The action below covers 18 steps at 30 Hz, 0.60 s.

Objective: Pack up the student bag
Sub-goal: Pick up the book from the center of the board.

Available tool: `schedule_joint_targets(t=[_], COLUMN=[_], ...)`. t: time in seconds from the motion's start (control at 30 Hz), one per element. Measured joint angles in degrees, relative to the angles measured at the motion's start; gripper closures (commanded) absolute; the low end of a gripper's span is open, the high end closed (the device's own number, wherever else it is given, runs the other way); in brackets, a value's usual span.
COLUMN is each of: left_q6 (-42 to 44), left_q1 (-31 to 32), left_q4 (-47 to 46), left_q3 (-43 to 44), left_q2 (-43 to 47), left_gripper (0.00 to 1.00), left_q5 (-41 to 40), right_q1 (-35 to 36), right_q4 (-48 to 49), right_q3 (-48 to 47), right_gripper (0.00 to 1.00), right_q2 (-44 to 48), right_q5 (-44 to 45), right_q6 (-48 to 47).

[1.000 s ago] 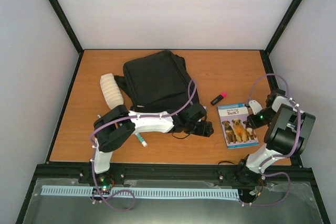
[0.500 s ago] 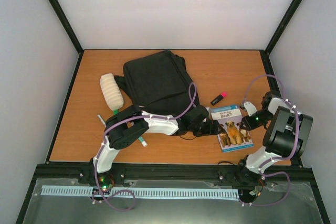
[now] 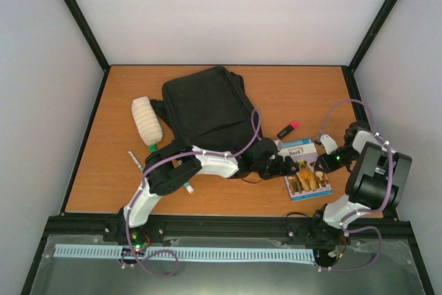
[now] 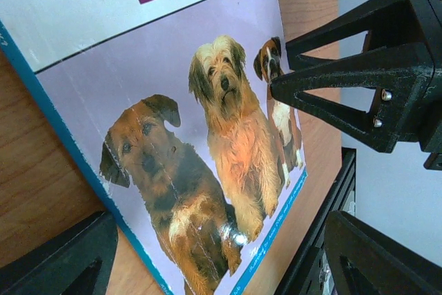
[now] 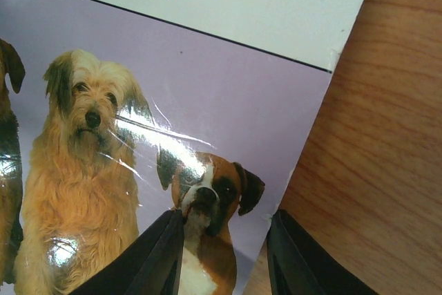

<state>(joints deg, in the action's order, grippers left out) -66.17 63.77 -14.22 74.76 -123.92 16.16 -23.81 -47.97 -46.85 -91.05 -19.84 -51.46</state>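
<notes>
Arms [image 3: 214, 162] white, black joints, purple cables [image 3: 259, 124] (looped); black pincer fingers [image 4: 304, 91].

Top view looks down; 2 close wrist views share the book [image 4: 207, 136]

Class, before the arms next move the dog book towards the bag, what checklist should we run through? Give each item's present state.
1. Left claw open: ok, fingers wide apart.
2. Right claw open: ok, straddling the edge of the book.
3. Book gripped: not ok, neither claw is shut on it.
4. Claws apart from each other: ok, a gap shows in the left wrist view.
5. Student bag mouth open: cannot tell.
</notes>
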Motion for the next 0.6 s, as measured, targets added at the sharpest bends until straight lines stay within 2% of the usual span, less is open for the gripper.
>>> schedule_joint_targets(t=[0.3,0.47,0.6], left_q6=[1.0,1.3,2.2], left_q1=[0.2,0.3,0.1], left_q4=[0.7,9.1,13.1], left_q3=[0.0,-0.5,-0.8], left_q2=[0.6,4.4,6.9], left_gripper=[0.13,0.13,0.15], left_q5=[-4.4,-12.7,-16.2], right_q1=[-0.2,0.0,0.0], right_q4=[0.4,-1.9,-6.4], right_q3=[0.4,0.6,-0.2], right_gripper=[0.60,0.53,0.51], right_q2=[0.1,1.6,4.6], right_q5=[-0.3,-0.1,1.8], right_q6=[0.0,0.1,1.1])
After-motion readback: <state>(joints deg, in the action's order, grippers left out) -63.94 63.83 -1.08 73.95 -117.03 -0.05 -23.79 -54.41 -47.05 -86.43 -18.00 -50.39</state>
